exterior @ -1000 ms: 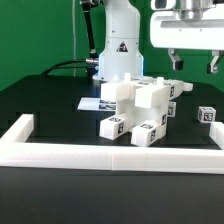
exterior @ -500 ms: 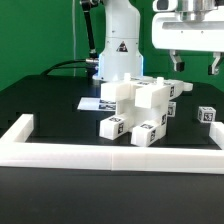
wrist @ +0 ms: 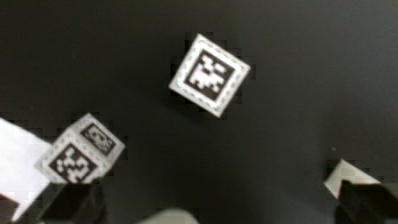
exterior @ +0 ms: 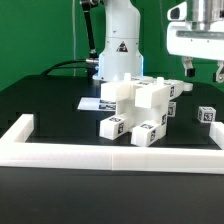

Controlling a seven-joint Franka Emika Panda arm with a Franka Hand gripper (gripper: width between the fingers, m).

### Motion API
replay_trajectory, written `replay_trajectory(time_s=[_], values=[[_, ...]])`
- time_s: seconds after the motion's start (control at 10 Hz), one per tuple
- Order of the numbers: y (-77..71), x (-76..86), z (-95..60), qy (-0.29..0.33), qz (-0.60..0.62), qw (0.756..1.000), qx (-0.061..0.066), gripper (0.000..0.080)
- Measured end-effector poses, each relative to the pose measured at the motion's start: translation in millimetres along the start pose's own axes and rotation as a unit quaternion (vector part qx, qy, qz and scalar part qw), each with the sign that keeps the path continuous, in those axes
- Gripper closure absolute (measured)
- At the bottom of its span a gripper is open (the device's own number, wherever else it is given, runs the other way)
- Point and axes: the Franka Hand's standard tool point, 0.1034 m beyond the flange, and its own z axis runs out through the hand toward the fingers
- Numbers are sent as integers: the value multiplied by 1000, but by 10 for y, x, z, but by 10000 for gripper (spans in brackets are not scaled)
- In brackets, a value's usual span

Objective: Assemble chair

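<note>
Robotics laboratory test cell. A white robot arm (exterior: 120, 45) stood on a black tabletop (exterior: 45, 105) before a green backdrop (exterior: 40, 30), with a cable (exterior: 65, 67) running to its base. A low white wall (exterior: 110, 156) fenced the work area, and black-and-white square tags (exterior: 116, 126) marked the white chair parts (exterior: 140, 100) and the flat marker board (exterior: 92, 103) lying beside them.

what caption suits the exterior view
Open gripper hovers above a loose tagged block, beside the clustered white chair parts
</note>
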Motion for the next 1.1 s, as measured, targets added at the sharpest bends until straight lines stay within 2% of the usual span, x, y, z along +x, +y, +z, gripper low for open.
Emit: replay_trajectory(time_s=[0.7, 1.1], values=[[-59, -17, 301, 3, -9, 1000, -25, 150], [-171, 20, 441, 7, -14, 999, -31, 150]])
